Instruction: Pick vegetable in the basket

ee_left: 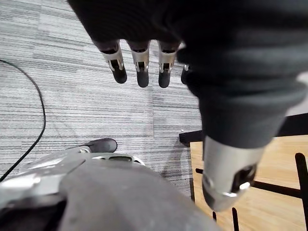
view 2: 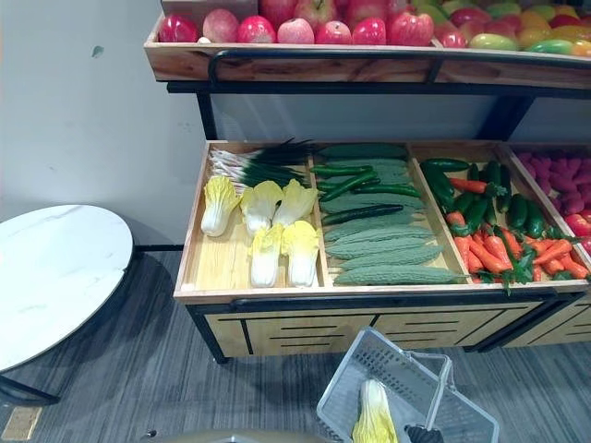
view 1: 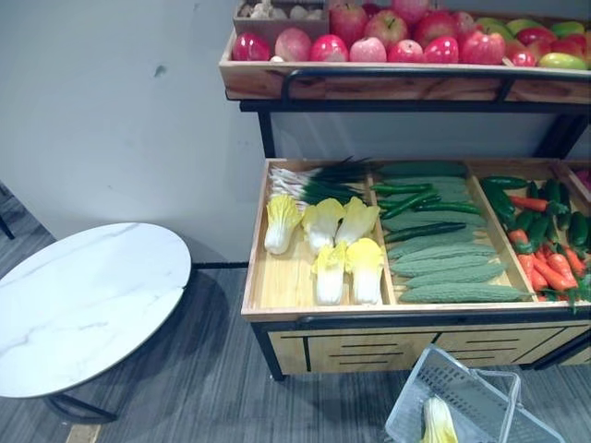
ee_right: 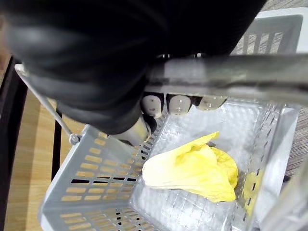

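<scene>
Left hand [ee_left: 139,62]: fingers straight and apart, over carpet [ee_left: 72,96] beside the stand's [view 1: 369,349] wooden front.
Basket [view 2: 369,378]: low before the stand, toward its right.
Cabbage [ee_right: 192,168]: lying inside the basket.
Right hand [ee_right: 179,104]: its wrist view shows fingers clamped round the basket's handle [ee_right: 240,72].

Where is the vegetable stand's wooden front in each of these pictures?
Left eye view: wooden front low, right of centre, under the trays.
Right eye view: wooden front low centre, just above the basket.
Left wrist view: wooden front behind the thumb of the left hand.
Right wrist view: wooden front beyond the basket's slotted side wall.
Shared landmark: black bars crossing its pale wood.
</scene>
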Available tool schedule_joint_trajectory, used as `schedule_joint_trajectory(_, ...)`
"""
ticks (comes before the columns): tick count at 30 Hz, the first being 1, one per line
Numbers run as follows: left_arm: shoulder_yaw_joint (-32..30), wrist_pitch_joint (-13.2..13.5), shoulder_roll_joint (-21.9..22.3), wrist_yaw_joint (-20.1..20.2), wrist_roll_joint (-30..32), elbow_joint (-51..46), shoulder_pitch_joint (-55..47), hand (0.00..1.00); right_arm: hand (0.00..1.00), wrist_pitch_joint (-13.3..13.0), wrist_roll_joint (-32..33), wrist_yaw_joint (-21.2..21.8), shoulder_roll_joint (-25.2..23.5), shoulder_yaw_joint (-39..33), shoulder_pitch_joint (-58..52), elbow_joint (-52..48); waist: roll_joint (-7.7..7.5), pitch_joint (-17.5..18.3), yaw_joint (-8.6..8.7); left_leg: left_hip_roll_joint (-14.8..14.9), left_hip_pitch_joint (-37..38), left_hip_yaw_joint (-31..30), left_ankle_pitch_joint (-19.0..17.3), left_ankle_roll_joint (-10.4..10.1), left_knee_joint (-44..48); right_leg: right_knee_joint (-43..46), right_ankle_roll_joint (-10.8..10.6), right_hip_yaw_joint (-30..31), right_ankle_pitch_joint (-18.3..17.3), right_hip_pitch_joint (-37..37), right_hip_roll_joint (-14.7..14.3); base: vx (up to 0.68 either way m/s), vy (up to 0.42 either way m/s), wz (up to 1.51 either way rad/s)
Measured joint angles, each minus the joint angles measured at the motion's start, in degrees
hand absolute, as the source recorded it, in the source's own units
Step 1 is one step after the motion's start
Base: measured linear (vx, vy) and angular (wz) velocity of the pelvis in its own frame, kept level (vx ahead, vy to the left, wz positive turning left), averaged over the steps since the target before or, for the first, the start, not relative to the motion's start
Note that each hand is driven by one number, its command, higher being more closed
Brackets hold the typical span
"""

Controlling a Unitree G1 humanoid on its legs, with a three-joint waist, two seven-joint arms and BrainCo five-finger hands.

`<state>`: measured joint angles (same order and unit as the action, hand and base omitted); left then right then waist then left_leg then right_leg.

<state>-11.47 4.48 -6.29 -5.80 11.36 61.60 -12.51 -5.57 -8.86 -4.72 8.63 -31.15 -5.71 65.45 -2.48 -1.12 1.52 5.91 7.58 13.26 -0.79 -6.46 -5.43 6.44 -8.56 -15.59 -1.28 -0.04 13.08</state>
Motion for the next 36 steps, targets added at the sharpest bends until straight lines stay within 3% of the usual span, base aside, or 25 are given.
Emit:
schedule_joint_trajectory(4, 1.13, 0.35, -1.56, -0.29, 0.63, 1.21, 1.49, 0.0, 1.0, -0.8, 0.99, 0.03, -2.49, 0.1, 1.22, -1.64, -1.83, -3.91, -0.05, -0.01, 1.82, 7.29, -1.28, 0.64, -0.32, 3.29, 1.46, 7.22, 2.09, -4.37, -0.91, -0.08, 0.045, -0.89)
schedule_joint_trajectory(5, 1.1, 0.32, -1.86, -0.32, 1.2, 1.3, 2.01, 0.0, 1.0, -0.83, 1.07, 0.06, -2.76, 0.16, 1.21, -1.68, -2.17, -4.0, 0.07, -0.1, 2.05, 9.38, -1.43, 0.81, -0.12, 2.45, 2.35, 7.56, 3.85, -4.99, -1.55, -0.07, 0.083, -1.28)
schedule_joint_trajectory(7, 1.63, 0.32, -2.14, -0.25, 2.43, 1.68, 3.39, 0.0, 1.0, -0.94, 1.62, 0.12, -2.96, 1.46, 1.63, -2.04, -1.05, -5.27, -0.11, 1.55, 1.65, 14.42, -1.85, 2.46, 1.69, -3.04, 7.13, 5.99, 12.13, -5.49, -4.56, -0.08, 0.061, -1.41)
schedule_joint_trajectory(8, 2.1, 0.41, -1.61, -0.25, 3.55, 1.44, 3.88, 0.0, 1.0, -0.96, 1.61, 0.05, -2.77, 2.28, 2.89, -2.58, 0.24, -6.27, -0.26, 3.82, 1.07, 19.51, -1.81, 3.53, 2.46, 3.66, 10.52, -3.62, 7.41, -6.83, -3.73, -0.14, -0.008, -1.31)
schedule_joint_trajectory(10, 2.64, 0.33, -2.12, -0.24, 3.67, 0.52, 4.63, 0.0, 1.0, -0.82, 1.82, -0.01, -1.67, 1.64, 3.14, -2.48, -0.4, -7.05, 0.1, 3.57, 1.66, 23.13, -1.67, 3.36, 3.21, 24.14, 10.86, -15.06, -4.42, -7.29, 1.92, -0.1, 0.009, -1.18)
schedule_joint_trajectory(11, 2.61, 0.29, -2.45, -0.53, 3.45, 0.52, 4.54, 0.0, 1.0, -0.68, 1.83, 0.0, -1.36, 1.69, 2.8, -1.45, -0.54, -7.0, -0.15, 3.78, 2.04, 25.76, -1.65, 3.35, 3.7, 29.55, 10.95, -19.55, -6.52, -4.71, 4.52, -0.03, 0.01, -1.02)
schedule_joint_trajectory(13, 2.22, 0.22, -2.28, -0.87, 3.37, 0.51, 4.2, 0.0, 1.0, -0.84, 1.54, -0.06, -1.69, 1.76, 3.11, -1.47, -0.72, -7.0, -0.26, 3.77, 2.69, 30.9, -1.66, 3.36, 4.56, 31.62, 10.48, -24.15, -7.55, -1.58, 8.67, 0.02, -0.058, -1.24)
schedule_joint_trajectory(15, 1.85, -0.19, -2.2, -1.64, 2.94, 0.54, 4.35, 0.0, 1.0, -0.79, 1.46, -0.05, -1.75, 2.48, 5.13, -0.46, -0.83, -7.09, -0.41, 5.92, 1.33, 36.71, -2.18, 3.7, 8.87, 30.87, 9.36, -27.62, -8.69, -2.78, 10.18, -0.02, -0.208, -1.73)
schedule_joint_trajectory(17, -0.36, -0.18, -0.83, -2.3, 2.4, 0.53, 5.03, 0.0, 1.0, -0.28, 1.43, -0.17, -1.13, 2.71, 6.3, 0.11, 0.01, -7.09, -0.71, 8.6, 1.24, 41.46, -2.91, 3.25, 12.25, 26.03, 9.84, -29.49, -8.61, -3.89, 5.87, -0.04, -0.321, -1.87)
schedule_joint_trajectory(18, -1.16, -0.07, 1.12, -2.77, 2.35, 0.56, 5.28, 0.0, 1.0, -0.05, 1.41, -0.37, -0.31, 4.58, 6.14, 0.22, 2.25, -6.44, -1.03, 10.11, 1.68, 44.53, -2.36, 2.84, 11.55, 18.58, 9.79, -27.86, -8.64, -3.94, 0.66, -0.04, -0.299, -1.6)
schedule_joint_trajectory(20, -1.6, 0.02, 1.66, -3.02, 2.36, 0.6, 7.19, 0.0, 1.0, 0.38, 1.52, -0.76, 0.46, 5.22, 6.09, 0.65, 2.96, -6.38, -0.33, 11.31, 1.69, 47.92, -0.77, 2.12, 13.61, 12.13, 9.78, -23.86, -8.68, -4.75, -3.24, -0.02, -0.327, -1.53)
schedule_joint_trajectory(23, -1.57, 0.11, 1.83, -3.18, 2.34, 0.43, 8.77, 0.0, 1.0, 0.54, 2.15, -1.4, -0.54, 5.13, 4.74, 0.64, 2.08, -6.91, 0.58, 12.79, 2.03, 49.04, 1.01, 2.14, 18.52, 6.48, 9.83, -20.85, -8.66, -2.95, -5.06, -0.02, -0.234, -0.83)
schedule_joint_trajectory(26, -2.08, 0.4, 2.86, -3.46, 2.24, 0.38, 8.85, 0.0, 1.0, 0.1, 2.66, -1.7, -1.07, 7.91, 3.19, 0.66, 2.9, -6.45, 1.68, 17.21, 3.66, 49.64, 1.0, 2.13, 26.32, 2.32, 10.78, -16.21, -8.02, -1.23, -8.45, -0.05, -0.063, -0.76)
schedule_joint_trajectory(28, -2.42, 0.45, 2.89, -3.64, 2.02, -0.16, 8.87, 0.0, 1.0, -0.24, 2.64, -1.66, -1.17, 9.21, 2.78, 0.64, 2.72, -6.93, 1.57, 21.19, 2.49, 45.04, 1.73, 3.26, 34.52, 1.07, 11.45, -12.78, -7.63, -0.12, -10.1, -0.03, -0.058, -0.88)
schedule_joint_trajectory(30, -2.29, 0.67, 3.05, -4.06, 0.48, -0.97, 8.89, 0.0, 1.0, -0.45, 2.56, -1.68, -0.54, 9.53, 3.42, 0.71, 1.5, -7.71, 1.31, 16.03, -1.97, 27.33, -5.17, 1.17, 34.34, 0.46, 11.54, -8.35, -7.21, 0.19, -9.48, -0.02, 0.001, -1.11)
schedule_joint_trajectory(31, -2.34, 1.14, 3.24, -4.57, -0.04, -1.46, 8.8, 0.0, 1.0, -0.8, 2.38, -1.64, 0.0, 10.59, 3.93, 0.8, 1.4, -7.83, 0.62, 9.57, -4.33, 14.3, -8.62, 0.34, 31.45, 0.02, 11.11, -4.41, -6.88, 0.08, -8.95, -0.02, 0.068, -1.68)
schedule_joint_trajectory(32, -2.36, 1.41, 3.4, -5.18, -0.27, -2.35, 8.41, 0.0, 1.0, -1.11, 2.01, -1.59, 0.88, 11.87, 4.1, 0.76, 1.66, -7.94, -0.35, 4.74, -5.26, 5.16, -10.52, 0.28, 28.5, -0.46, 10.37, -0.36, -6.35, 0.18, -9.06, -0.01, 0.105, -1.75)
schedule_joint_trajectory(34, -2.51, 1.92, 3.35, -5.42, -1.33, -2.67, 7.84, 0.0, 1.0, -1.25, 2.03, -1.29, 1.08, 12.37, 4.53, 0.73, 2.01, -8.08, -0.39, 1.34, -7.24, -3.93, -11.11, 0.03, 25.1, -0.6, 9.4, 3.88, -6.01, -0.04, -9.54, 0.0, 0.122, -1.37)
schedule_joint_trajectory(36, -2.88, 2.63, 3.38, -5.38, -1.56, -2.82, 7.75, 0.0, 1.0, -1.3, 2.04, -1.29, 1.3, 12.39, 4.12, 0.83, 2.59, -8.17, -0.35, 0.96, -9.52, -9.59, -11.01, 0.02, 21.9, -1.28, 8.38, 7.52, -5.37, -0.28, -10.28, 0.02, 0.17, -1.21)
